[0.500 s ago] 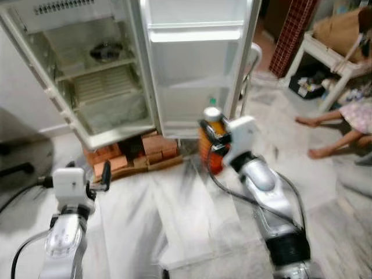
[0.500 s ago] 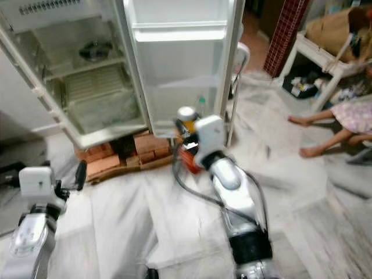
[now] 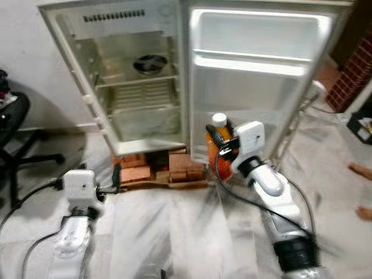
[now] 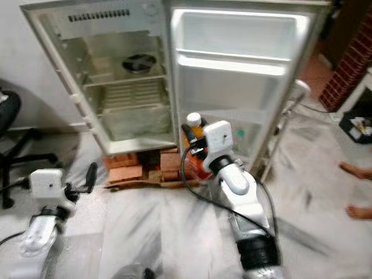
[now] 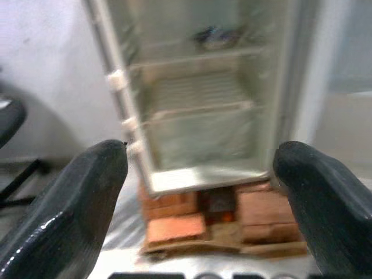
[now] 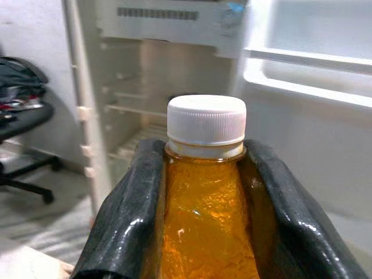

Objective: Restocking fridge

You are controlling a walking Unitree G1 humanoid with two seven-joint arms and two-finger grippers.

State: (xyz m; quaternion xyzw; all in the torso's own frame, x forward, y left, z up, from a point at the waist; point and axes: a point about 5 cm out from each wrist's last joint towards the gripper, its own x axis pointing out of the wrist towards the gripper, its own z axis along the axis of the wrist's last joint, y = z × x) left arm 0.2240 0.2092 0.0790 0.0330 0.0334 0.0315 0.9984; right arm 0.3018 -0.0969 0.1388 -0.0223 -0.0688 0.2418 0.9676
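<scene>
1. Fridge: upper middle of the head views, open, cabinet standing on a stack of bricks. Inside, a dark round dish on the upper shelf, a wire shelf below it and a clear drawer at the bottom.
2. Office chair: black, at the far left edge of the frame, beside the white wall.
3. Left gripper: lower left of the frame, held low over the pale floor and pointing toward the bricks. In its wrist view the two black fingers stand wide apart with nothing between them, and the cabinet and bricks show through the gap.
4. Fridge door: upper right of centre, swung open, white, with moulded door shelves.
5. Bottle: centre of the frame, in front of the lower part of the door and above the floor. Orange liquid, white screw cap, upright.
6. Right gripper: centre of the frame, its two fingers closed against both sides of the bottle just below the cap.
7. Person's bare feet: right edge of the frame, on the floor, blurred.
</scene>
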